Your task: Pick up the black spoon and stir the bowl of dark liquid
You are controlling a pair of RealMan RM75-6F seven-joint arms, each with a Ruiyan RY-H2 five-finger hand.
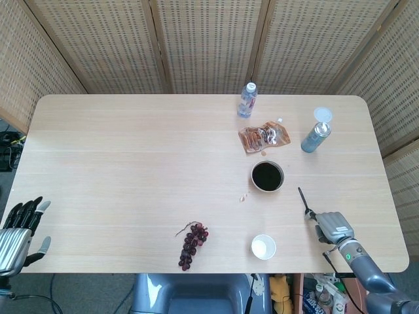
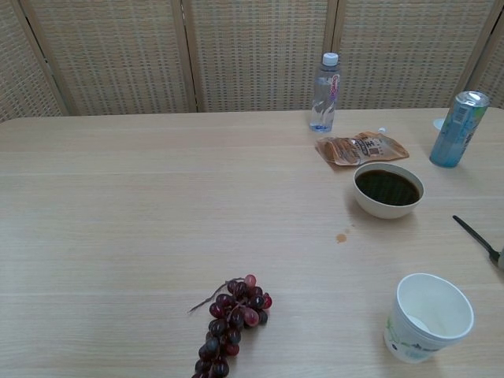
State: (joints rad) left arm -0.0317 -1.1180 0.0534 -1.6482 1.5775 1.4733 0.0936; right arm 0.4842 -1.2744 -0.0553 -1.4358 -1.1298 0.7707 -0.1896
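The right hand holds the black spoon by its end near the worktop edge, to the right of the bowl; such a loose end-grip could let it slip, spilling liquid.

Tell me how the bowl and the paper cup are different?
The bowl is wide and low, the paper cup taller and narrower. The bowl is full of dark liquid; the paper cup looks almost empty. The bowl sits further back, the paper cup near the table's front edge. Both are whitish, upright and untouched.
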